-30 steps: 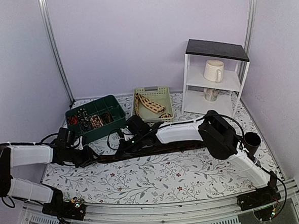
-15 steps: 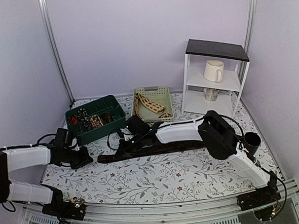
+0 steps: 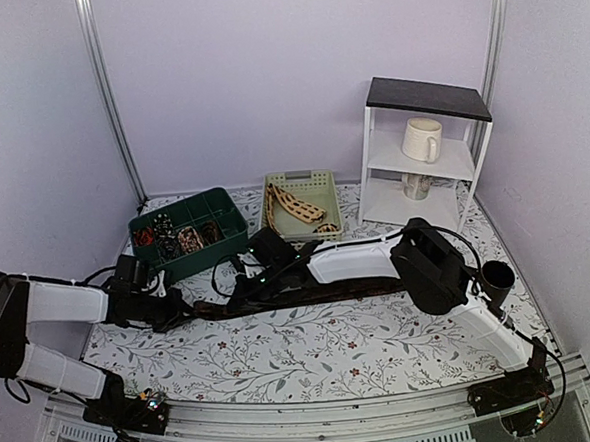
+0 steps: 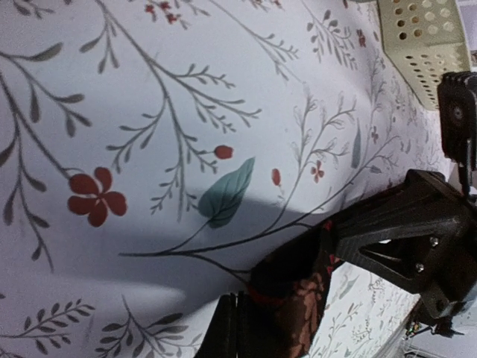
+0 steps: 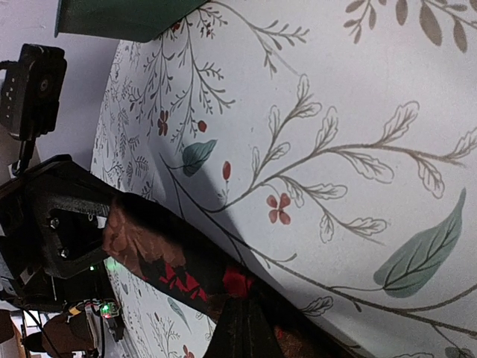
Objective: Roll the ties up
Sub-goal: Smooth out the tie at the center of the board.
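Top external view shows your left gripper (image 3: 183,310) has returned, pinched shut on the left end of the dark tie (image 3: 309,293) stretched across the table (image 3: 313,355); your right gripper (image 3: 247,284) stays clamped on it nearby, so you can likely begin rolling

Across table (image 3: 333,351), tie (image 3: 310,298) stretched left to right; behind it, bin (image 3: 177,260) left of tray (image 3: 323,192), shelf (image 3: 428,98) rightmost.
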Available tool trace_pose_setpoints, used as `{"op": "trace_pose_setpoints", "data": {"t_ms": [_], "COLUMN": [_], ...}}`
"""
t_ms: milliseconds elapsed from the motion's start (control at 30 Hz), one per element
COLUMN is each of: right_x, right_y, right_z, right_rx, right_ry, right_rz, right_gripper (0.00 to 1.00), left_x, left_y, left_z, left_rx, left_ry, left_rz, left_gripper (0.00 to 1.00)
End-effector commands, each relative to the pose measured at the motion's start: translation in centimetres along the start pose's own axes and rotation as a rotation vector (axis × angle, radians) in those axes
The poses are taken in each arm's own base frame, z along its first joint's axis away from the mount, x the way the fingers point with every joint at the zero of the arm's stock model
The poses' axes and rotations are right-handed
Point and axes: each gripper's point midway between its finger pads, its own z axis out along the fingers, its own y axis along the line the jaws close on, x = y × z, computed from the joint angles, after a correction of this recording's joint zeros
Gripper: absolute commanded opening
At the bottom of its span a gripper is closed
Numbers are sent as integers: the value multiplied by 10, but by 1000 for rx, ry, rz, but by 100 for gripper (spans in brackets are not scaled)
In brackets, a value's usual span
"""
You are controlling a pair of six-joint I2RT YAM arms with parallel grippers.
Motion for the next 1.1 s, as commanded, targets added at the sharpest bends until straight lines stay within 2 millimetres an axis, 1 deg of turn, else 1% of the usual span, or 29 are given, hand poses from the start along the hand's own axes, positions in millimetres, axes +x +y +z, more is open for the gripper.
{"op": "trace_pose_setpoints", "data": {"t_ms": [0, 200, 400, 733, 833, 1067], "right_x": [29, 26, 20, 4, 1, -6], "right_y": [-39, -34, -23, 2, 4, -1], "right_z": [12, 10, 8, -9, -19, -39], "right_rx": [89, 75, 41, -8, -5, -4], "right_ry": [68, 61, 43, -8, -26, -72], "right_rz": [34, 30, 18, 5, 8, 37], "right_gripper": [0, 0, 0, 0, 0, 0], "left_x": [-14, -20, -17, -9, -9, -9], "left_y": [-30, -59, -75, -89, -90, -97], "left_z": [-1, -7, -9, 0, 2, 4], "left_rx": [148, 281, 342, 371, 362, 367], "left_ry": [-23, -22, -5, 21, 23, 32], "left_rz": [31, 46, 53, 72, 79, 95], "left_gripper": [0, 0, 0, 0, 0, 0]}}
